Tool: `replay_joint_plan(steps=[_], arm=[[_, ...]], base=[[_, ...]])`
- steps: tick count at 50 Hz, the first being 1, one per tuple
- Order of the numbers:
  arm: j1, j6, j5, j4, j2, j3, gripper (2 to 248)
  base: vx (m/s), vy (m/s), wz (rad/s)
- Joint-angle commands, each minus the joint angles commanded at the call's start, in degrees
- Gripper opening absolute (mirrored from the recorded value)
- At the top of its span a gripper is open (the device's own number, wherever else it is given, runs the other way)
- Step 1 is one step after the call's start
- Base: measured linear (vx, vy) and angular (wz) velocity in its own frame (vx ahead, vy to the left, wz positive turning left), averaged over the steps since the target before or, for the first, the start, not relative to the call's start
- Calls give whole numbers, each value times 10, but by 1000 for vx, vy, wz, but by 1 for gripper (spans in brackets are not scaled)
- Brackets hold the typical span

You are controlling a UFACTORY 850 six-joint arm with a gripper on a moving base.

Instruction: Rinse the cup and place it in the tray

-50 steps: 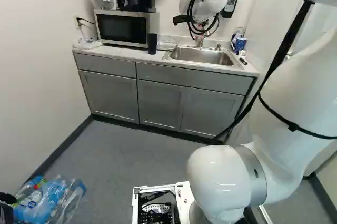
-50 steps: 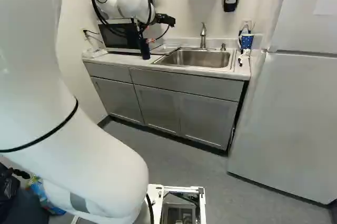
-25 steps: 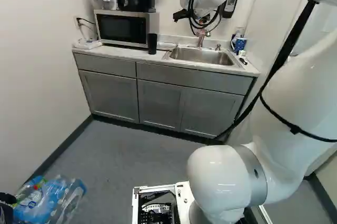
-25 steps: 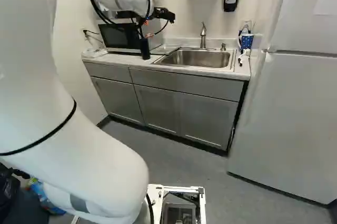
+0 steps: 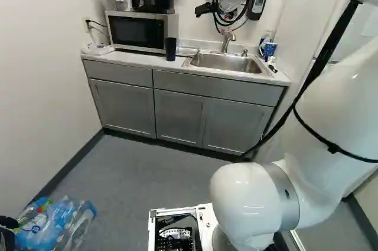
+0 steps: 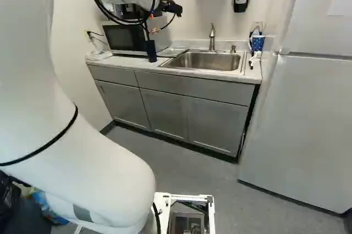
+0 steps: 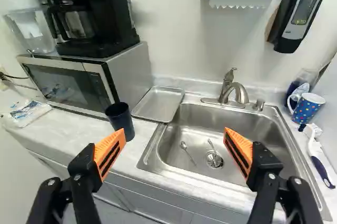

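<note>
The tool hangs above the table, its two fingers spread wide with nothing between them; in the wrist view the sink lies ahead of and beneath it, and both orange pads show. The dark cup stands upright on the table, mouth up, just beside the metal tray and near the microwave; it is outside the fingers' grasp, and whether it holds anything I cannot tell. The tray lies flat between the microwave and the sink; no item shows on its visible surface.

Within the basin, a spoon lies on the bottom near the drain, and a second slim utensil reaches to the drain itself; the faucet rises behind, its spout pointing over the basin. Past the sink's far side from the cup, a dotted mug stands upright, with a brush lying near it on the table. A black coffee maker and a pitcher stand on top of the microwave; a clear packet lies on the table before it; plastic bottles lie at the lower left of the left base view.
</note>
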Motion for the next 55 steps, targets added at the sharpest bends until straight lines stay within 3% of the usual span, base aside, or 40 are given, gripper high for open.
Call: replay_joint_plan(steps=[55], arm=[[0, 0, 0, 0, 2, -6, 247]], base=[[33, -7, -3]])
